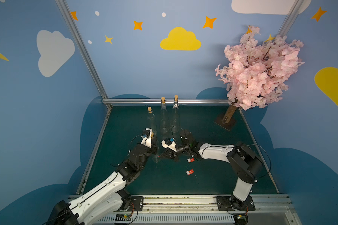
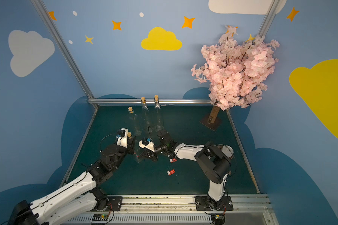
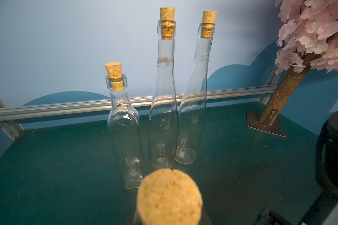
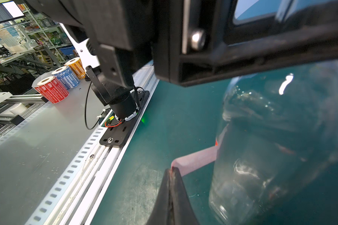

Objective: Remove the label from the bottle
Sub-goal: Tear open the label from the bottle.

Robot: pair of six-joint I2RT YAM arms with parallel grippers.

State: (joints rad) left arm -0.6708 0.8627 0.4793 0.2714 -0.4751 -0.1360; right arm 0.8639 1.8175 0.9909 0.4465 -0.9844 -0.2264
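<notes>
The peel is judged to be under way. The bottle is held upright by the left gripper, which is closed round its neck just below the cork. On the bottle's right side, one end of the pink-red label is pinched in the fully closed right gripper (the other end is stuck to the glass). A steady pull away from the bottle is called for next. How much label is stuck is blurred through the glass, and the bottle's base is hard to make out.
</notes>
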